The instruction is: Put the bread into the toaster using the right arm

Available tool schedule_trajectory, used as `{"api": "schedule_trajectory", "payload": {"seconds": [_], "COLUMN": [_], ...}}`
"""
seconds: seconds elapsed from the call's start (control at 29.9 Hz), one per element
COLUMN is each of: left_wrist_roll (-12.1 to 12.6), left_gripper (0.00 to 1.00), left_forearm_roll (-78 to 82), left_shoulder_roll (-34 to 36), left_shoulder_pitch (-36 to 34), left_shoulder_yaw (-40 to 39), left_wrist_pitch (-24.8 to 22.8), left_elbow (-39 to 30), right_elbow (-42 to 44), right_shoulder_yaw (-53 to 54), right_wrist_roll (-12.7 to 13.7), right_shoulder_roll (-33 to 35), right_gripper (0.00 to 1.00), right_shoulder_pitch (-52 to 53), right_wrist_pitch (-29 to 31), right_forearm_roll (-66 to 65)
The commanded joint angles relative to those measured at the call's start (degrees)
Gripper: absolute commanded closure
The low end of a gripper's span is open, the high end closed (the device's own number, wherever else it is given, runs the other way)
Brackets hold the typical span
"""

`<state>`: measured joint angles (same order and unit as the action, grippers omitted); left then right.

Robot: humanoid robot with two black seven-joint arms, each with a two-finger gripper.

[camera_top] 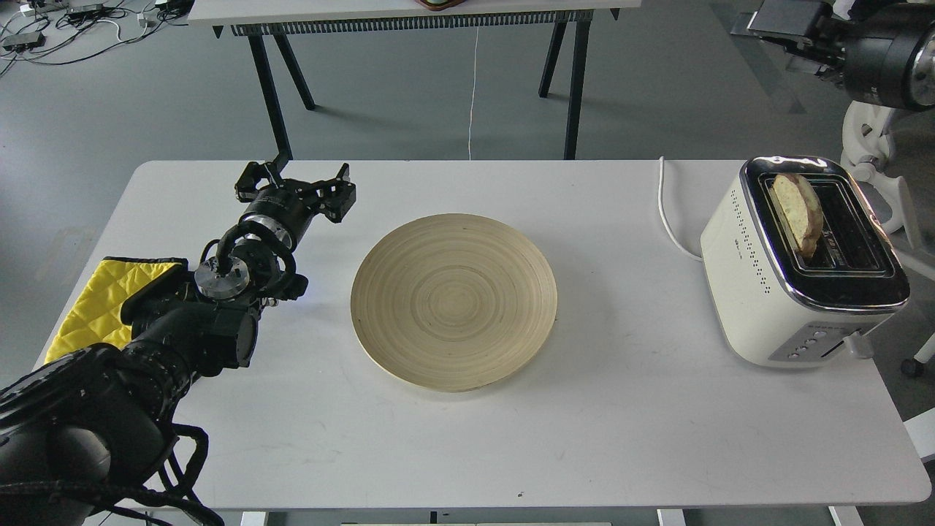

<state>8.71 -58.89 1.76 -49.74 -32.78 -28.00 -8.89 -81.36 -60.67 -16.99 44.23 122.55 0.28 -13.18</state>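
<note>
Since the bread (798,210) is standing in the toaster (796,270) at three o'clock (left slot), the right arm (840,44) is hanging above, jaws unreadable, while the left gripper (296,186) is resting spread apart.

The bread (798,212) stands tilted in the left slot of the toaster (774,292), its top sticking out. A wooden plate (453,301) lies mid-table (621,424). The left gripper (296,186) hovers with fingers spread, beside a yellow cloth (102,303). The right arm (862,47) shows at the upper right corner, its gripper in frame.
</note>
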Motion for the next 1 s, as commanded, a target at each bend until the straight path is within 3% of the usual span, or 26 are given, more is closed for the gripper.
{"api": "schedule_trajectory", "payload": {"seconds": [0.0, 0.23, 0.53, 0.63, 0.74, 0.77, 0.97], "left_wrist_roll": [0.0, 0.0, 0.0, 0.0, 0.0, 0.1, 0.0], "left_gripper": [0.0, 0.0, 0.0, 0.0, 0.0, 0.0, 0.0], "left_forearm_roll": [0.0, 0.0, 0.0, 0.0, 0.0, 0.0, 0.0], "left_shoulder_roll": [0.0, 0.0, 0.0, 0.0, 0.0, 0.0, 0.0], "left_shoulder_pitch": [0.0, 0.1, 0.0, 0.0, 0.0, 0.0, 0.0], "left_shoulder_yaw": [0.0, 0.0, 0.0, 0.0, 0.0, 0.0, 0.0], "left_wrist_pitch": [0.0, 0.0, 0.0, 0.0, 0.0, 0.0, 0.0], "left_elbow": [0.0, 0.0, 0.0, 0.0, 0.0, -0.1, 0.0], "right_elbow": [0.2, 0.6, 3.4, 6.5, 9.2, 9.6, 15.1], "right_shoulder_yaw": [5.0, 19.5, 53.1, 58.0, 59.7, 59.7, 60.1], "right_wrist_roll": [-0.1, 0.0, -0.6, -3.7, -9.8, -11.0, -11.0], "right_shoulder_roll": [0.2, -0.3, -3.5, -9.2, -12.5, -13.2, -18.2], "right_gripper": [0.02, 0.02, 0.02, 0.02, 0.02, 0.02, 0.01], "right_shoulder_pitch": [-4.9, -17.4, -42.8, -48.9, -52.4, -53.2, -58.5], "right_wrist_pitch": [0.1, -0.3, -7.3, -7.3, -6.8, -6.1, 8.5], "right_forearm_roll": [0.1, 0.6, 3.6, 6.0, 11.7, 13.9, 19.3]}}
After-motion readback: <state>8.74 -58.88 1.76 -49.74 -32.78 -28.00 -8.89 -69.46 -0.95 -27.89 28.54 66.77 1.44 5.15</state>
